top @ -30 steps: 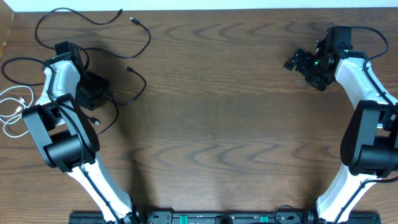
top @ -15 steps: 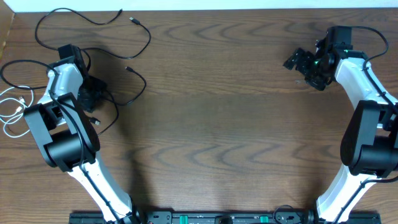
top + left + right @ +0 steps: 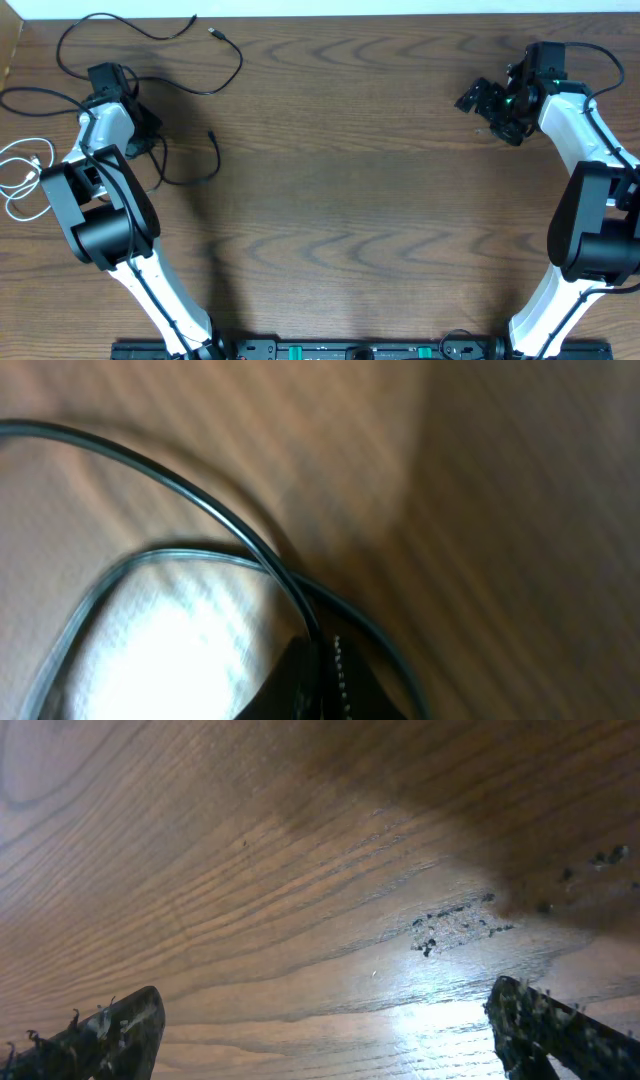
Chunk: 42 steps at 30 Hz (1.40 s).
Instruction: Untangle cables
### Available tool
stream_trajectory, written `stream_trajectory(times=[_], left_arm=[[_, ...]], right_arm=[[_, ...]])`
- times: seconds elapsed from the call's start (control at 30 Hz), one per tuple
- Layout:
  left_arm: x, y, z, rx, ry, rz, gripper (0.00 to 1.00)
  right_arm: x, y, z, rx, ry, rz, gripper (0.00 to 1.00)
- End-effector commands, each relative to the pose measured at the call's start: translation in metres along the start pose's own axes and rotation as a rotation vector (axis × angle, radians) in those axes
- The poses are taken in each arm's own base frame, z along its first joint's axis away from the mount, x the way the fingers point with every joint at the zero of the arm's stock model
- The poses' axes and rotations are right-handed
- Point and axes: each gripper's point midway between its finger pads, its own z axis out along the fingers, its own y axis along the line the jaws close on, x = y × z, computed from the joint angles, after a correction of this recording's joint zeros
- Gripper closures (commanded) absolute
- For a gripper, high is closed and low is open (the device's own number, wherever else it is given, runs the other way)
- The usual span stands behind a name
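At the far left of the table (image 3: 350,200), my left pincer (image 3: 322,678) was clamped shut on a black cord (image 3: 225,520) trailing off to its right.

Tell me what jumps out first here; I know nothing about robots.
Two white-and-black robot arms flank a wooden table, but the eye goes to its far left corner, where thin black cables loop over one another and a white cable curls at the edge. There the left fingers are shut on one black cable, while the right fingers stand wide open over bare wood at the far right.
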Motion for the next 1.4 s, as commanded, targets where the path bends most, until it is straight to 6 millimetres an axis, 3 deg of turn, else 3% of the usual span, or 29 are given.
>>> stream_trajectory(times=[0.0, 0.4, 0.67, 0.7, 0.73, 0.8, 0.93, 0.97, 1.03, 1.23, 1.37], left_arm=[[0.017, 0.005, 0.03, 0.0, 0.041, 0.182, 0.92], [-0.017, -0.022, 0.027, 0.106, -0.102, 0.189, 0.86], [-0.036, -0.023, 0.016, 0.113, -0.158, 0.175, 0.83], [-0.039, -0.024, 0.011, 0.117, -0.169, 0.172, 0.78], [-0.044, -0.024, 0.005, 0.122, -0.183, 0.173, 0.75], [-0.056, -0.026, -0.02, 0.136, -0.221, 0.177, 0.58], [-0.067, -0.027, -0.066, 0.161, -0.255, 0.168, 0.47], [-0.069, -0.027, -0.077, 0.167, -0.259, 0.162, 0.3], [-0.067, -0.027, -0.104, 0.193, -0.253, 0.143, 0.12], [-0.036, -0.032, -0.183, 0.348, -0.152, 0.141, 0.11], [-0.017, -0.034, -0.222, 0.43, -0.11, 0.16, 0.1]], right_arm=[[-0.004, 0.006, -0.009, -0.019, -0.015, 0.005, 0.01], [-0.002, 0.008, -0.009, -0.029, -0.005, 0.006, 0.01], [0.007, 0.005, -0.009, -0.017, 0.029, 0.016, 0.01], [0.007, 0.005, -0.009, -0.017, 0.029, 0.016, 0.01], [0.007, 0.005, -0.009, -0.017, 0.028, 0.016, 0.01], [0.007, 0.006, -0.009, -0.018, 0.028, 0.015, 0.01], [0.007, 0.007, -0.009, -0.027, 0.032, 0.016, 0.01], [0.007, 0.01, -0.009, -0.043, 0.036, 0.014, 0.01], [0.009, 0.018, -0.009, -0.085, 0.047, 0.01, 0.01], [0.016, 0.052, -0.015, -0.269, 0.092, -0.076, 0.01], [0.026, 0.069, -0.021, -0.376, 0.134, -0.137, 0.01]])
